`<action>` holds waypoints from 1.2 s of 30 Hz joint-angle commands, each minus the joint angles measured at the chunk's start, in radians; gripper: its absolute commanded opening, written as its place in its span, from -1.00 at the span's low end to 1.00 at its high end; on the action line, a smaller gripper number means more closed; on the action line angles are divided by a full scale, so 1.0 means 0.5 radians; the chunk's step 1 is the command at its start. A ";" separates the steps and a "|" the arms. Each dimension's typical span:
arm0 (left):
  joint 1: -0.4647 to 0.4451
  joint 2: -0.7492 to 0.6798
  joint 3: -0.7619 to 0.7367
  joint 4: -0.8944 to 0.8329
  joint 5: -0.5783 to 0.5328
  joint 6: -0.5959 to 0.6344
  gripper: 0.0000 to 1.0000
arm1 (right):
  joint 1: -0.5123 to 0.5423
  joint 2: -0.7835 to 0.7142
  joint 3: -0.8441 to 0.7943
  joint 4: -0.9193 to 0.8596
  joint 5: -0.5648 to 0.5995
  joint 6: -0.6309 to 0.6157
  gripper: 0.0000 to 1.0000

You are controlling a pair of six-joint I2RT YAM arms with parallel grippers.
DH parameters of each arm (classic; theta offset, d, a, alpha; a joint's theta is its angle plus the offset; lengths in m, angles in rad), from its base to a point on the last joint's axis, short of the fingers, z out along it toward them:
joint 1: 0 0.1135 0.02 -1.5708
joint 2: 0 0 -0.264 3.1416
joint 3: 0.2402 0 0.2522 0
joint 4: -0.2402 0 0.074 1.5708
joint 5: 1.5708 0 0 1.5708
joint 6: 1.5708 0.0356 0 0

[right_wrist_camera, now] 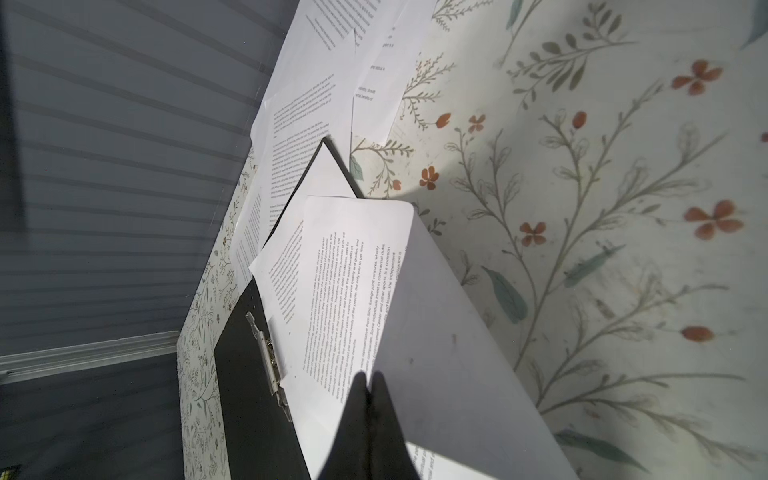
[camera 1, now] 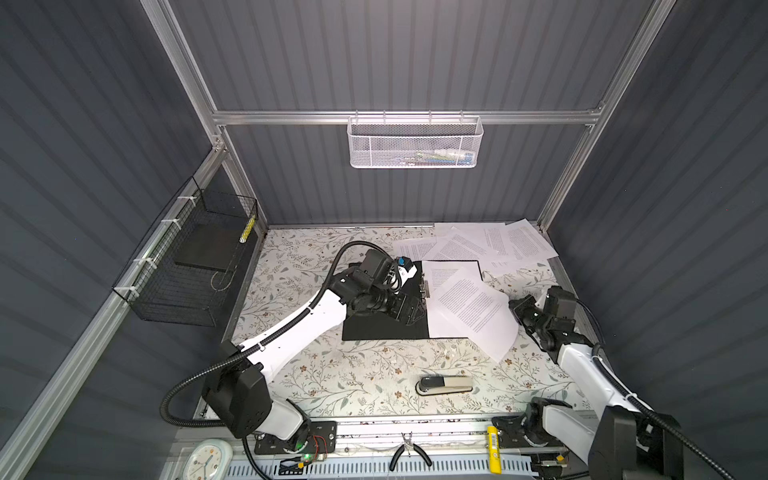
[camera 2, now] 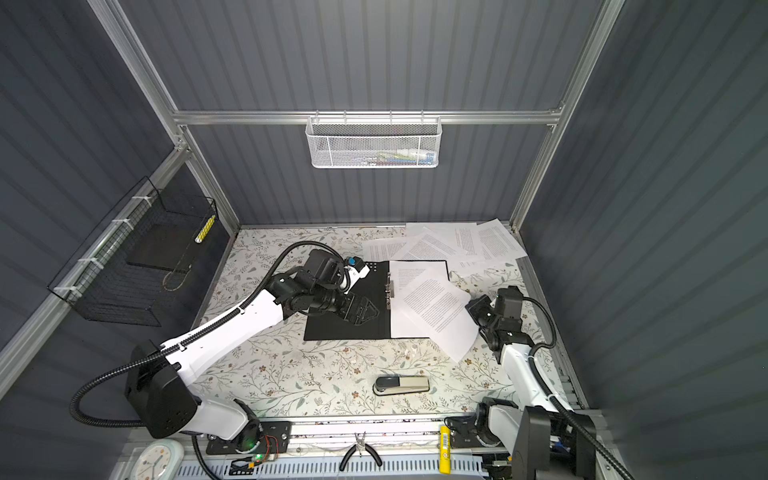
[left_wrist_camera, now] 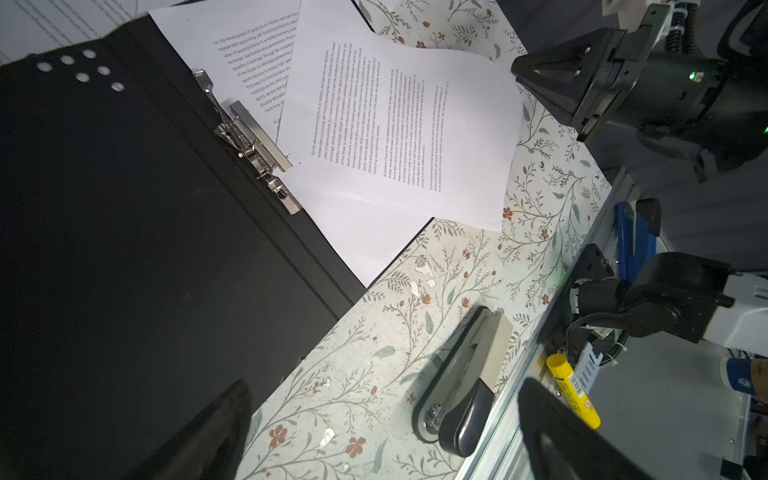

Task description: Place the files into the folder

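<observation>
While the right claw [right_wrist_camera: 370,380] pinches a skewed sheet [camera 1: 469,307] by its right edge, the sheet stretches leftward, half over the open folder [camera 1: 382,328] on the desk [camera 1: 332,374], long axis askew; the left claw [camera 1: 411,312] hangs wide, empty, above the folder.

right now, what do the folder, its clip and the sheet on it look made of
The folder looks like matte black card or plastic: dull, no glare. Its clip is likely polished metal: bright glints, coiled spring. The sheet is thin white paper: printed, edge curling.
</observation>
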 commanded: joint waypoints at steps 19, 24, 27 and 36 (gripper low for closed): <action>-0.402 0.859 0.582 0.241 0.183 -0.299 0.99 | 0.070 -0.093 -0.102 0.025 0.093 -0.014 -1.00; -0.432 1.186 0.891 0.209 0.138 -0.318 0.99 | -0.164 -0.012 -0.024 -0.061 0.058 -0.107 -0.12; -0.432 1.341 1.044 0.171 0.143 -0.308 1.00 | -0.274 0.059 0.047 -0.123 0.099 -0.157 0.98; -0.432 1.645 1.328 0.099 0.093 -0.290 0.99 | -0.510 0.469 0.216 -0.197 0.073 -0.133 0.98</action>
